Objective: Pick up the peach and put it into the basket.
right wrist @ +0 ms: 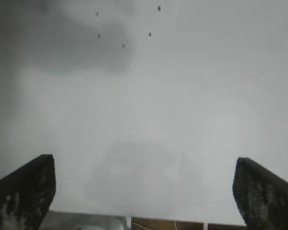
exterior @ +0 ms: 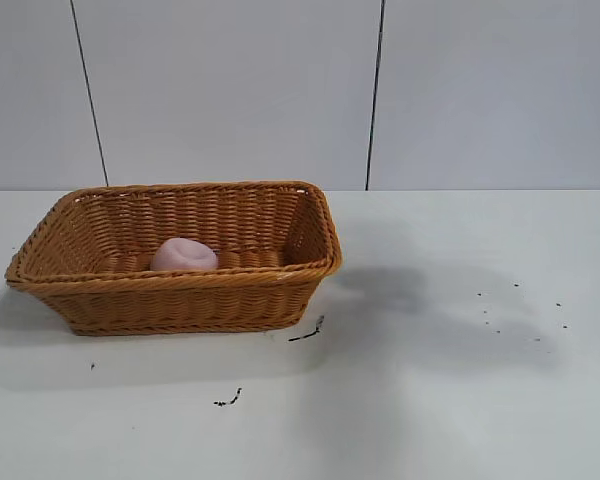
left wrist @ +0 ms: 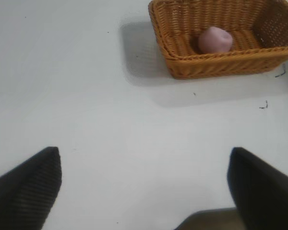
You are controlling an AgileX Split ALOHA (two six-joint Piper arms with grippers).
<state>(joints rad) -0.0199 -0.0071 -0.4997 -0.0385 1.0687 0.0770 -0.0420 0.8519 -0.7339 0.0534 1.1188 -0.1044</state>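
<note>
The basket (exterior: 175, 290) sits at the left of the table (exterior: 460, 400), and the peach (exterior: 184, 256) lies inside on its floor, near the front wall. The left pincer (left wrist: 144, 187) hangs wide and empty well short of it. The right pincer (right wrist: 144, 191), also wide and empty, faces bare table. The placing looks done; what remains is keeping both arms clear of the braided rim.

A white table (exterior: 460, 400) is carrying the wicker basket (exterior: 180, 300) toward its left side. Small black specks (exterior: 227, 400) are lying scattered on the tabletop near the basket's front.
</note>
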